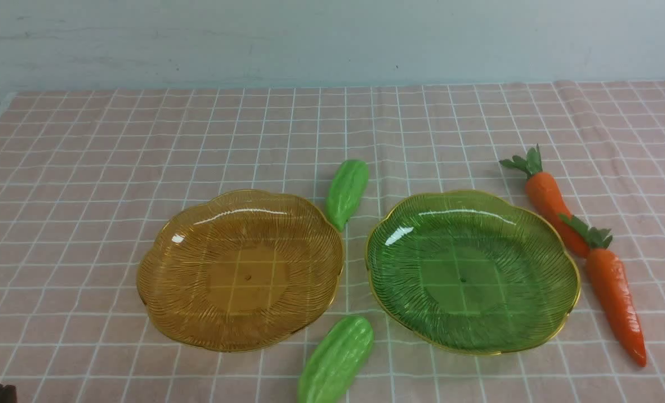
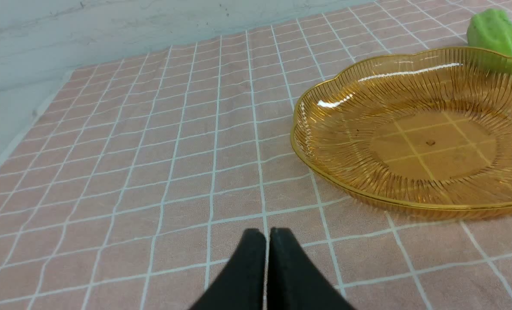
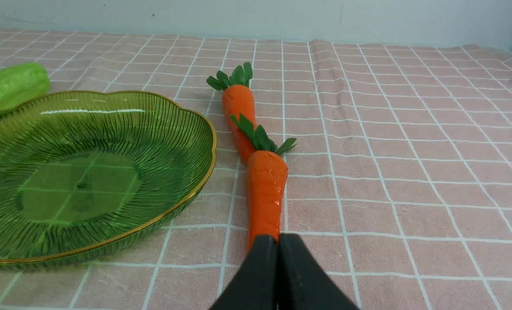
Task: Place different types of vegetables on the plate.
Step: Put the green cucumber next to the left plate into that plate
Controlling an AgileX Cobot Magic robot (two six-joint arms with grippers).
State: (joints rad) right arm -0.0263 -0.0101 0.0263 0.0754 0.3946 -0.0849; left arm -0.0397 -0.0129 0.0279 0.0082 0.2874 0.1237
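on the checked counter [image 1: 86,168], the amber plate [image 1: 164,291] and green plate [image 1: 556,302] sit side by side. the far carrot [image 1: 548,198] and near carrot [image 1: 615,296] lie end to end just right of the green plate; the far gourd [image 1: 346,193] and near gourd [image 1: 335,361] flank the gap between the plates. my left end effector [image 2: 267,241] and right end effector [image 3: 277,245] are both pinched together, empty.

The left gripper [image 2: 267,232] shows as 2 matte black fingers [image 2: 245,275]. They are smooth, plain wedges that widen toward the camera and narrow to small rounded tips, with only a hairline pale seam between them. The right gripper [image 3: 278,239] looks alike: 2 black wedges, blunter and squarer at the tips, meeting along a thin dark seam.
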